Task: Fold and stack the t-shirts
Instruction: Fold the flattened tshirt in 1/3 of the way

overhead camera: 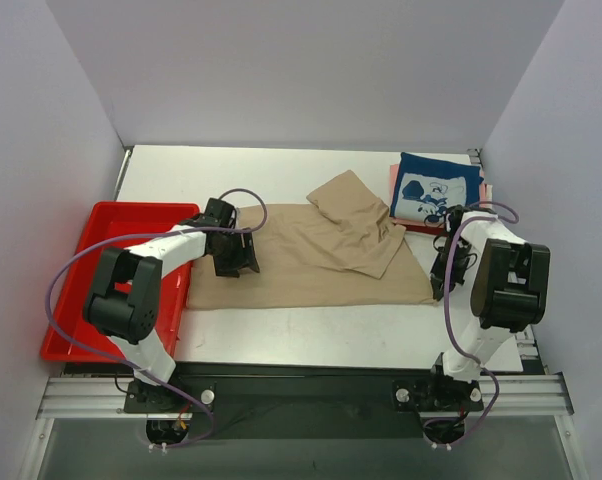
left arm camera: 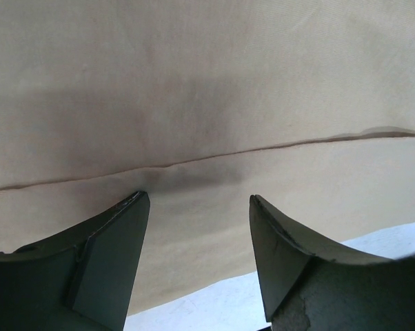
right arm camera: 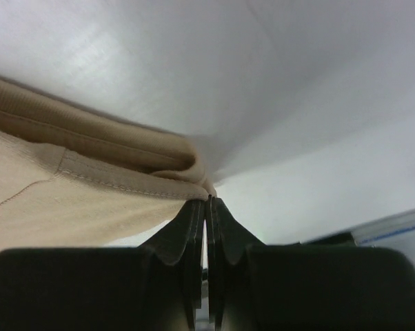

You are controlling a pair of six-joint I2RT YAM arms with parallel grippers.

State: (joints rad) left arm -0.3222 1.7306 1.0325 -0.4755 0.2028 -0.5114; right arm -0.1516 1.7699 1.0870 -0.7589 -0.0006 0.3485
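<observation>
- Tan shirt [overhead camera: 311,255] lies spread across the middle of the table [overhead camera: 331,335]. Its far right part is folded back over itself in a rumpled flap.
- Its left edge is just beside the red tray [overhead camera: 81,260], and its right edge reaches the right arm.
- Navy shirt [overhead camera: 434,190], white print up, sits folded at the far right corner on a pink shirt [overhead camera: 393,180]. A strip of red cloth shows under its near edge.
- Left gripper [overhead camera: 236,255] is over the tan shirt's left part, jaws wide apart with nothing between them.
- In the left wrist view the left gripper [left arm camera: 197,200] frames plain tan cloth crossed by one long crease, with bare table at the lower edge.
- Right gripper [overhead camera: 443,275] is down at the tan shirt's near right corner.
- In the right wrist view the right gripper [right arm camera: 207,200] has its jaws pressed together. The stitched hem corner [right arm camera: 125,183] meets the tips, which may be pinching a bit of cloth, but the view is too tight to tell.
</observation>
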